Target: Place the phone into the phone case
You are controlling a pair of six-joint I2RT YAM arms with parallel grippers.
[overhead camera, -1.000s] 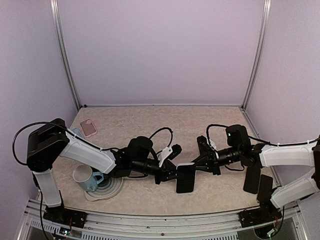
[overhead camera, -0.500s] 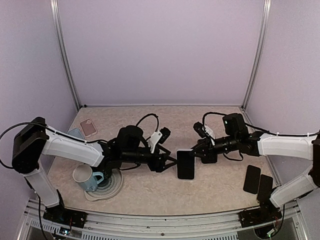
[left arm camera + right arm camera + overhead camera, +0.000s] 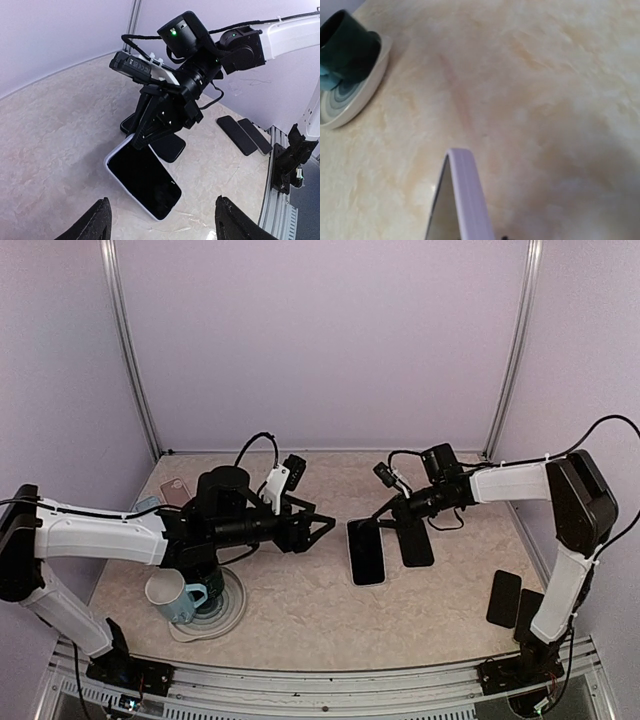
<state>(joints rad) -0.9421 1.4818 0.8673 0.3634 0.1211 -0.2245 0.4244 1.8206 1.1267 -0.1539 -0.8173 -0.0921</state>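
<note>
The phone [image 3: 367, 555] is held tilted inside the pale phone case [image 3: 468, 195] above the table's middle. The right gripper [image 3: 383, 524] is clamped on the case's far end. The left gripper [image 3: 320, 533] hangs with its fingers spread just left of it, and near left a mug [image 3: 168, 592] stands on a saucer [image 3: 231, 616].

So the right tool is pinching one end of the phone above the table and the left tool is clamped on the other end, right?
Not quite. The left tool is open and clear of the phone, touching nothing, as the left wrist view shows. The right tool is indeed pinching one end of the phone above the table.
</note>
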